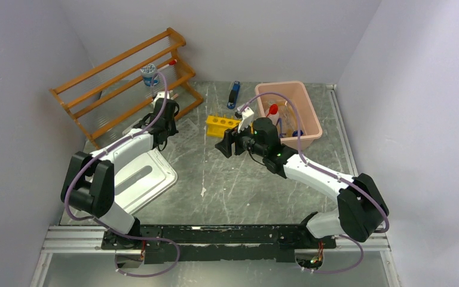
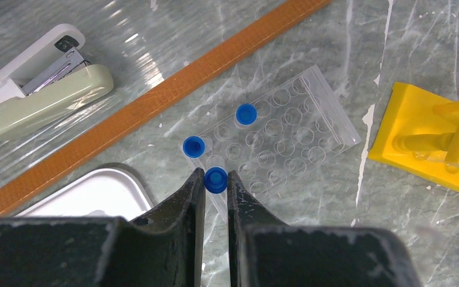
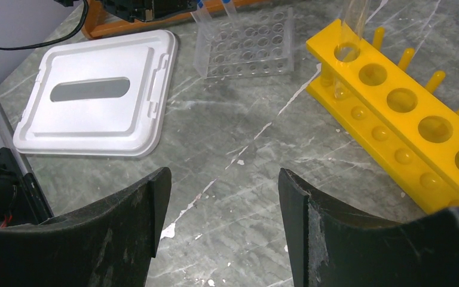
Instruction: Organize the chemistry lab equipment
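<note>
At the rack (image 2: 287,128): left gripper (image 2: 215,177) pinched a tube (image 2: 216,181) by its cap.
Tube: likely light, slick, breakable.
Right gripper (image 3: 218,197): wide, empty.

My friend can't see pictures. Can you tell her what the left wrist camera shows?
The left gripper pinches a blue-capped tube standing in a clear plastic rack, where two more blue caps show. A white and green stapler lies at the upper left, and a yellow rack sits at the right.
</note>
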